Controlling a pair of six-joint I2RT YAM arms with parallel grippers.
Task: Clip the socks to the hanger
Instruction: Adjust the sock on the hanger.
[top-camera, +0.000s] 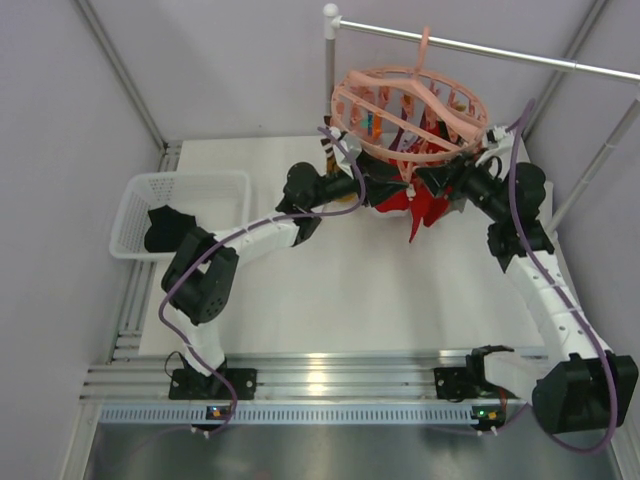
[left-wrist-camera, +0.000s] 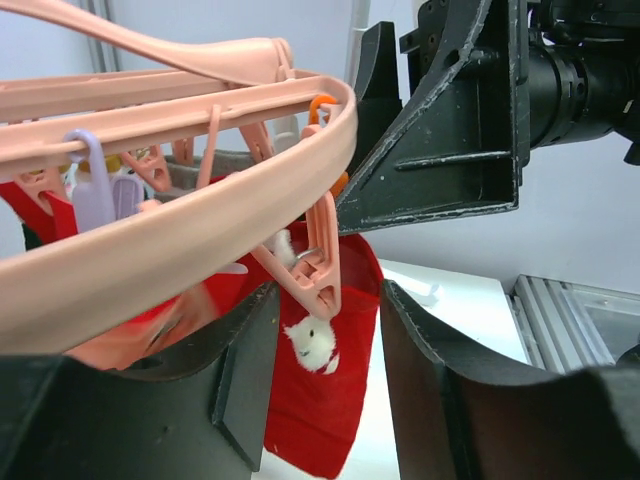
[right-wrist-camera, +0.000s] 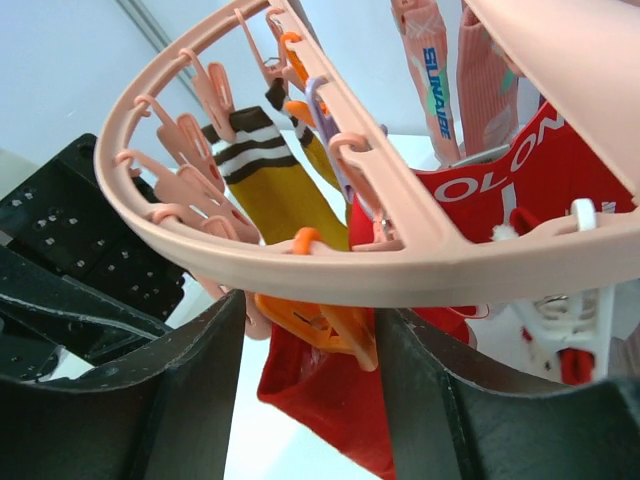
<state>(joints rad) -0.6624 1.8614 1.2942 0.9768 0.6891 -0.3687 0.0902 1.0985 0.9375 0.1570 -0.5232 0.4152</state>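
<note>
Risk assessment, far right corner of the table (top-camera: 330, 290). The hanger (top-camera: 432, 100) is hanging tilted from the rail (top-camera: 480, 48), with both arms reaching under its ring.

The left gripper (left-wrist-camera: 330, 290) is holding its jaws part-way apart around a pink clip (left-wrist-camera: 315, 275), with a gap showing on one side, so nothing is gripped. The right gripper (right-wrist-camera: 312, 310) is straddling an orange clip (right-wrist-camera: 315, 325); I cannot tell whether its jaws are pressing it.

The red sock (left-wrist-camera: 330, 410) is dangling below the ring between the two grippers. I cannot tell whether any clip is biting it.

Hazards I am judging:
- The ring is hanging free, so a sideways push is likely to swing it and pull the clip off line.
- The sock is likely to drop if a clip closes on too little fabric.
- The grippers are working very near each other, so contact is possible.

Obstructions: neighbouring clips and a yellow striped sock (right-wrist-camera: 270, 190) are crowding the right jaws. A black sock (top-camera: 165, 230) is waiting in the white basket (top-camera: 190, 180) by the left edge.
</note>
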